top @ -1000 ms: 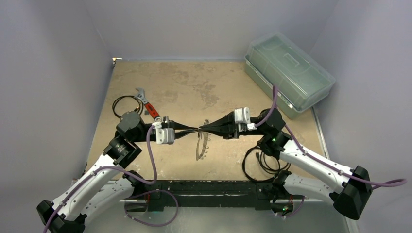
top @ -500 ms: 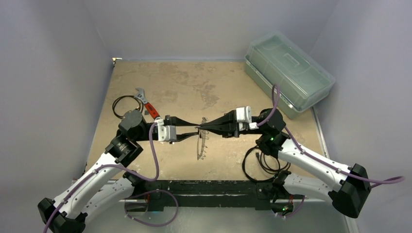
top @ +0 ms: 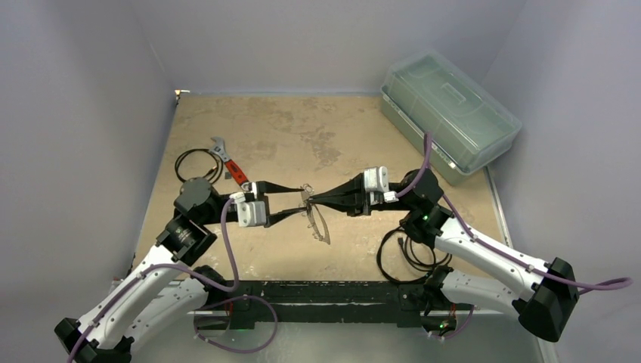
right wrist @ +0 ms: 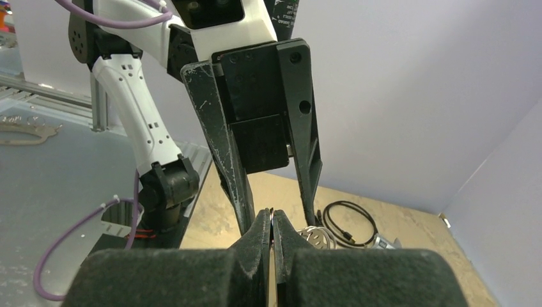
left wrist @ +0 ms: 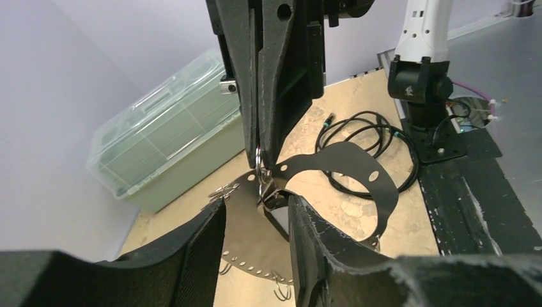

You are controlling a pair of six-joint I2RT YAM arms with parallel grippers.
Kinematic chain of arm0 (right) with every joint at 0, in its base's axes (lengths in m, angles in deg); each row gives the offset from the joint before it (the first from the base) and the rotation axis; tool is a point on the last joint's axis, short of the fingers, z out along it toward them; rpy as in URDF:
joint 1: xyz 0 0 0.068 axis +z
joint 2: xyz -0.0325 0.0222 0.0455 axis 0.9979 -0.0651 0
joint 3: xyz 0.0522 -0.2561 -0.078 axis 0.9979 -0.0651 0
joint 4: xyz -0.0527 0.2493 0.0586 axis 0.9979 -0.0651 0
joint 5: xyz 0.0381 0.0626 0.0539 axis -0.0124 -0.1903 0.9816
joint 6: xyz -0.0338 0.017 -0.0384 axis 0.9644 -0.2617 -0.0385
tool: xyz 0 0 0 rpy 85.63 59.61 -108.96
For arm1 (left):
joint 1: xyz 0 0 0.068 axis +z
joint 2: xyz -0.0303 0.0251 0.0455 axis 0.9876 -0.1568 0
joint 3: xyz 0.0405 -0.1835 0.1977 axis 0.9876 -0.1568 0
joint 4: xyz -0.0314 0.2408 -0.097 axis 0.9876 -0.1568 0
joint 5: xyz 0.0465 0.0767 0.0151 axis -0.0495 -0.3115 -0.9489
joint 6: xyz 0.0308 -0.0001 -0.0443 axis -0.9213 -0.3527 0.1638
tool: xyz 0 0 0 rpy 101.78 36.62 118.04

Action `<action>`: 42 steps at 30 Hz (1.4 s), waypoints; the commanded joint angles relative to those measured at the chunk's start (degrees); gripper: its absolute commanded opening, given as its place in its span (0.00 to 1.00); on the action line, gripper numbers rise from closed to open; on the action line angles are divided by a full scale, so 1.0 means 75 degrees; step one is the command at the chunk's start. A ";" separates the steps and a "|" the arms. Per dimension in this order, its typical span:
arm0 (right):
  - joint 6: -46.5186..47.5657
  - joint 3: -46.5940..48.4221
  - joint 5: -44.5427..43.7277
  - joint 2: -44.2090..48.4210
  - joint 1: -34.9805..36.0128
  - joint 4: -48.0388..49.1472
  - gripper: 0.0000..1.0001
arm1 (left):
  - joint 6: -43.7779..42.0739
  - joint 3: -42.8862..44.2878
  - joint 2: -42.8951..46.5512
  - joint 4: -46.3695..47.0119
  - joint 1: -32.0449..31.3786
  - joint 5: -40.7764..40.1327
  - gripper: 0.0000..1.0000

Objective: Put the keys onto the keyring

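Above desk [top: 287, 136] centre: right claw [right wrist: 272, 220] clamped on keyring [top: 319, 224], left claw [top: 297, 200] partly open, astride it; risk: thin wire slips, ring drops.

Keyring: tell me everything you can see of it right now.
The keyring is a large, thin, silvery metal loop with small bits strung along its rim. It hangs tilted above the table, its upper end pinched in the shut jaws of the right gripper, the rest drooping toward the near edge. The left gripper is open, its jaws straddling that upper end. I cannot tell whether they touch it, nor whether the lower end reaches the table.
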 commanded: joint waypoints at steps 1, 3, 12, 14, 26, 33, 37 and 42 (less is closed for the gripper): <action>0.0115 0.0312 -0.0053 0.0081 -0.0032 0.0190 0.00 | 0.0370 0.0013 -0.0212 0.0610 0.0032 0.0663 0.38; 0.0115 0.0331 -0.0042 0.0075 -0.0032 0.0196 0.00 | 0.0459 0.0027 -0.0321 0.0691 0.0032 0.0802 0.35; 0.0115 0.0351 0.0028 0.0005 -0.0032 0.0232 0.00 | 0.0649 0.0018 -0.0471 0.0917 0.0035 0.0930 0.26; 0.0126 0.0340 0.0020 -0.0016 -0.0032 0.0237 0.00 | 0.0652 0.0025 -0.0474 0.0917 0.0038 0.0920 0.25; 0.0139 0.0281 0.0006 -0.0036 -0.0032 0.0279 0.00 | 0.0646 0.0019 -0.0461 0.0908 0.0032 0.0862 0.19; 0.0150 0.0258 0.0008 -0.0034 -0.0032 0.0264 0.00 | 0.0687 0.0031 -0.0463 0.0933 0.0032 0.0838 0.27; 0.0168 0.0246 -0.0016 0.0010 -0.0032 0.0225 0.00 | 0.0696 0.0031 -0.0457 0.0928 0.0032 0.0802 0.20; 0.0197 0.0235 0.0003 0.0022 -0.0032 0.0184 0.00 | 0.0732 0.0044 -0.0486 0.0958 0.0032 0.0758 0.15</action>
